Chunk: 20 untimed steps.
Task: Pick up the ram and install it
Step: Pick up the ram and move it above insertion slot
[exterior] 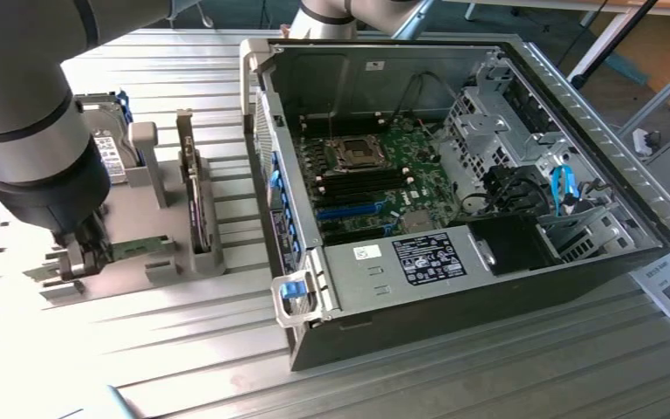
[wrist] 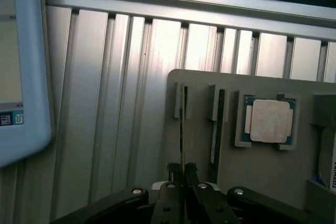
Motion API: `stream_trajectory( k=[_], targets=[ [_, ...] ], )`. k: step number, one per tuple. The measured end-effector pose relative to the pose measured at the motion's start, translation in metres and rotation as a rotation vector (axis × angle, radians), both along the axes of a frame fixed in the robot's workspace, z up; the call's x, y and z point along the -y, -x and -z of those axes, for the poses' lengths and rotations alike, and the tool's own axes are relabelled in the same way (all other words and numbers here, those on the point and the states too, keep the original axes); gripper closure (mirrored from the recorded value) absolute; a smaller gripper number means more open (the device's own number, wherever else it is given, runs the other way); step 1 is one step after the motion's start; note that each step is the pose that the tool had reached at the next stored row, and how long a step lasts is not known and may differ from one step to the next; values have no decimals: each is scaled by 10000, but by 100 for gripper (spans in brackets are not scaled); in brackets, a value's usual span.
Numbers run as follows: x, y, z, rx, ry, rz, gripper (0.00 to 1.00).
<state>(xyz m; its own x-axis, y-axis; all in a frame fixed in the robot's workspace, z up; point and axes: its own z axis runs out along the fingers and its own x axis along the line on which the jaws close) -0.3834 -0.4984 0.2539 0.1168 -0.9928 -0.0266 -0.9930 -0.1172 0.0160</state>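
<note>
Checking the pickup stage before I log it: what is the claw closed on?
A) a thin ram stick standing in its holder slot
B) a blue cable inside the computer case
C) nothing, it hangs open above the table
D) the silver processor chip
A: in the wrist view the claw pinches the edge-on ram standing in the gray holder, while the processor chip lies apart in its own recess.

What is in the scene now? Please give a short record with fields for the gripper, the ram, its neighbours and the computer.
gripper: gripper shut on the ram, low at the holder
ram: on edge in a slot of the gray holder, not yet in the computer
neighbours: second stick in the next slot, then processor chip in its recess
computer: computer case open, at the exterior view's right, motherboard exposed
</note>
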Motion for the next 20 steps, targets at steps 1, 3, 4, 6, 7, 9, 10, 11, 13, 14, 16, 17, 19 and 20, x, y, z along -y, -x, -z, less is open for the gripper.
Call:
stream_trajectory(
  k=[1,3,4,6,7,9,10,11,13,14,16,17,19,20],
  targets=[
    [0,0,-32,0,0,0,86],
    [0,0,-101,-1,1,0,86],
    [0,0,-152,0,0,0,86],
    [0,0,-234,-1,0,0,86],
    [0,0,-270,0,0,0,86],
    [0,0,-354,-1,1,0,86],
    [0,0,-449,0,0,0,86],
    [0,0,-531,-1,1,0,86],
    [0,0,-691,0,0,0,86],
    [0,0,-766,-1,1,0,86],
    [0,0,-903,-1,0,0,86],
    [0,0,-988,-1,1,0,86],
    [0,0,-1116,-1,1,0,86],
    [0,0,-1162,-1,0,0,86]
  ],
)
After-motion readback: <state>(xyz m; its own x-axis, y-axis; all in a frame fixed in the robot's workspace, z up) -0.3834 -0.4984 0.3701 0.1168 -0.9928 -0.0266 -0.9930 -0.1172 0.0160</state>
